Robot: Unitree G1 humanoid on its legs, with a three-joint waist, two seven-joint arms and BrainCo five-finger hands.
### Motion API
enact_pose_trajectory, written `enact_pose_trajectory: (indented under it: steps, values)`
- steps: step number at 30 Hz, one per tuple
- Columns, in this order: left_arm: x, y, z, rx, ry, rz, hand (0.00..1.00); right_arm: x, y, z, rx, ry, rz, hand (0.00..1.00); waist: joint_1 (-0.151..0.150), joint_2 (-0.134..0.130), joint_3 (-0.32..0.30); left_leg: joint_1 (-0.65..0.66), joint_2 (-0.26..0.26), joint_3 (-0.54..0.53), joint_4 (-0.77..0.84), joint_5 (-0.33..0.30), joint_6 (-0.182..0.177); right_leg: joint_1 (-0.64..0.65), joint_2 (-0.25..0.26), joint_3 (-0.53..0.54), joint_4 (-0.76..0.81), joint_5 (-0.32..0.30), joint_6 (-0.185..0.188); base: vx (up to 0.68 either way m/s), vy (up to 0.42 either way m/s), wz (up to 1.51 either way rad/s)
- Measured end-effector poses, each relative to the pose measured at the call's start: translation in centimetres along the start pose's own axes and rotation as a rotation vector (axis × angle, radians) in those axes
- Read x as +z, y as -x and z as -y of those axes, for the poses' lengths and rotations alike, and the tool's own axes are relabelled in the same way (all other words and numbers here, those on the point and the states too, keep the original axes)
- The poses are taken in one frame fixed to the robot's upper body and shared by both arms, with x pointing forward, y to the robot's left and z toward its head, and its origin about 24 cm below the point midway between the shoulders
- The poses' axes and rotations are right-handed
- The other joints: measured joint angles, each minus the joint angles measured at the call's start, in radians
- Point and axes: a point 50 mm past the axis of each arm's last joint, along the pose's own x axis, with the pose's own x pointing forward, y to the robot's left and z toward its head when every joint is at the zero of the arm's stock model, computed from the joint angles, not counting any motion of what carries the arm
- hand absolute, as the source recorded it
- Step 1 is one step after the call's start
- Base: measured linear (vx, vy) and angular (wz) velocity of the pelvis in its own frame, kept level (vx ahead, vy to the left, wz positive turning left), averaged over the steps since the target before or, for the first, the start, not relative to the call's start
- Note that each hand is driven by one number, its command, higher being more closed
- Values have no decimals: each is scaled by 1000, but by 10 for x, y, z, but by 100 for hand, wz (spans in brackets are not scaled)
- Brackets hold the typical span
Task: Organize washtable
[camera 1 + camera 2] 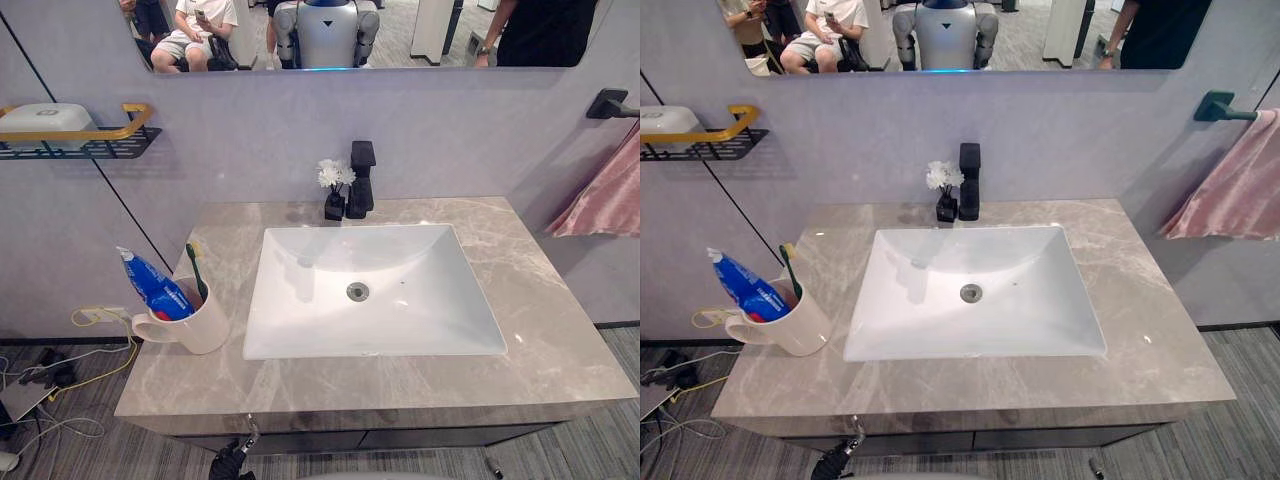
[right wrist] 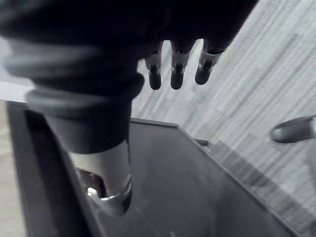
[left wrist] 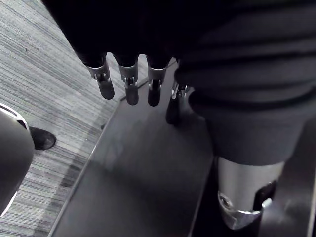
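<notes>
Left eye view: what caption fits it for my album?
White sink in a grey counter, with a mug holding toothpaste and a toothbrush on its left.

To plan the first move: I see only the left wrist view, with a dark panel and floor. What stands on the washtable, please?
Observer: A white mug stands left of the sink, holding a blue toothpaste tube and a green toothbrush.
Operator: What is behind the sink?
Observer: A black faucet, with a small vase of white flowers at its left.
Operator: And the right hand?
Observer: The right hand hangs by the dark cabinet front, fingers relaxed, holding nothing.
</notes>
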Motion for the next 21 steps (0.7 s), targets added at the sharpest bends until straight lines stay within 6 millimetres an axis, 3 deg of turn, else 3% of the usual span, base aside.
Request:
enact_pose_trajectory:
  steps: [5,12,21]
  values:
    - [0,0,-1,-6,-7,2,0,-10,0,-13,78,62,-49,0,4,-5,4,0,-1,-19,-4,2,-2,15,5,-20,-17,0,1,20,-20,12]
    - [4,-2,-2,-29,-39,13,0,-12,-2,-31,136,130,-69,0,0,-23,16,-1,-5,-65,-7,13,-20,37,12,-59,-50,6,8,34,-24,18]
    - [14,-7,0,-68,-140,35,0,-8,-6,-44,190,181,-82,0,-1,-41,52,-3,-29,-103,-9,16,-17,72,14,-90,-104,35,16,-8,0,10]
